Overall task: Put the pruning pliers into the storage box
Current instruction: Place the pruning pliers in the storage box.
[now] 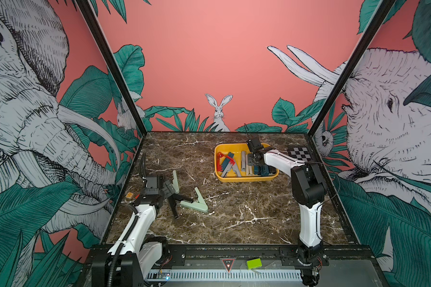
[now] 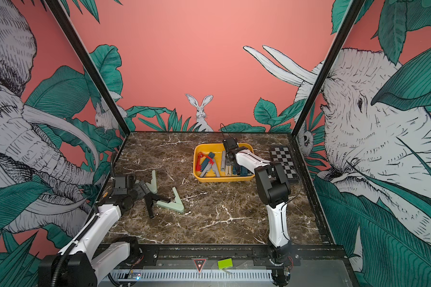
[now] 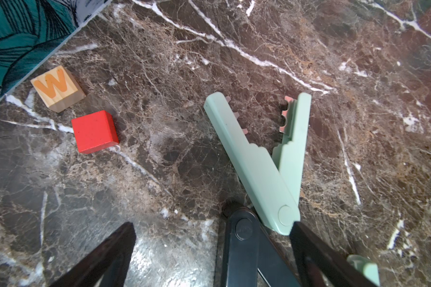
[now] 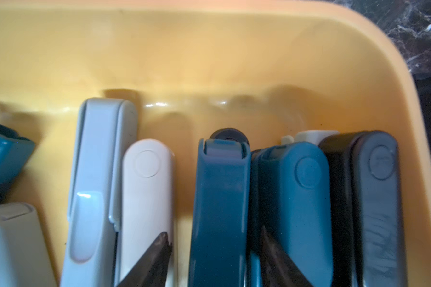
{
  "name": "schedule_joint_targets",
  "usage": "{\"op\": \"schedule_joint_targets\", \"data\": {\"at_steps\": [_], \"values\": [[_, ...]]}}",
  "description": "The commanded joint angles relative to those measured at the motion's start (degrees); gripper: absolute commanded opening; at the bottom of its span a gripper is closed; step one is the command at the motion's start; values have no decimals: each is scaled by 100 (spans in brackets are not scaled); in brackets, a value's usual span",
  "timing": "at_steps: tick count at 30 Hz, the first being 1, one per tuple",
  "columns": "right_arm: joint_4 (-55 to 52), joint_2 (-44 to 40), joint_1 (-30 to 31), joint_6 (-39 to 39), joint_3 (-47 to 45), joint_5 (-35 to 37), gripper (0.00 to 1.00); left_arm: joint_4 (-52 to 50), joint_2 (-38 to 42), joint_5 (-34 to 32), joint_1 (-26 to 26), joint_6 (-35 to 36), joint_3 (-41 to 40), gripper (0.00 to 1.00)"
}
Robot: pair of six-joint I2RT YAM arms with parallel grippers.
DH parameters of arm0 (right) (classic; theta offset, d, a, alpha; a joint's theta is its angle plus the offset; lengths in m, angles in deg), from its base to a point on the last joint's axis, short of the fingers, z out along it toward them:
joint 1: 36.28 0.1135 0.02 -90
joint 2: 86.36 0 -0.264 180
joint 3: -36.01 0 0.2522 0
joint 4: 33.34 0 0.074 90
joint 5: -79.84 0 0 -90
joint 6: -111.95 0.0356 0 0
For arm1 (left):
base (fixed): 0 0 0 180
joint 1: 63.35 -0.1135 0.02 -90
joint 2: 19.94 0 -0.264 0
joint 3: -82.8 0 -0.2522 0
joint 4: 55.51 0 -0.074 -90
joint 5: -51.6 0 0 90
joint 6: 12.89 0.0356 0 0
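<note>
The yellow storage box (image 1: 244, 179) (image 2: 222, 180) (image 4: 209, 49) holds several pruning pliers: red, grey, beige, dark teal and black. My right gripper (image 1: 253, 161) (image 4: 214, 232) is down inside it, open. Its fingers straddle a dark teal pliers (image 4: 219, 198), with a gap showing on the beige side. On the table at the left lie a black pliers (image 1: 177, 201) (image 3: 241, 248) and two mint pliers (image 1: 197, 202) (image 1: 175, 182) (image 3: 259, 161). My left gripper (image 1: 169, 190) (image 3: 213, 225) hangs wide open over the black pliers' hinge and holds nothing.
A wooden W block (image 3: 56, 87) and a red cube (image 3: 95, 135) sit near the left wall. A chequered board (image 1: 299, 152) lies right of the box. Bare marble stretches across the middle and front of the table.
</note>
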Motion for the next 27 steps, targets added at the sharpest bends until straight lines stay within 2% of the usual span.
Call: {"op": "schedule_joint_targets", "data": {"at_steps": [1, 9, 14, 21, 27], "values": [[-17, -323, -52, -42, -26, 27, 59, -32, 22, -62, 27, -99, 7, 99], [173, -943, -12, -149, -177, -159, 62, -152, 255, -164, 133, -326, -101, 99], [491, -1429, 323, -518, -463, -409, 64, -141, 189, -143, 133, -345, -69, 99], [865, -1878, 1471, -338, -991, -564, 64, -68, 47, -83, 133, -446, -95, 99], [732, -1379, 2589, 231, -711, -861, 61, -30, -31, -54, 133, -476, -103, 99]]}}
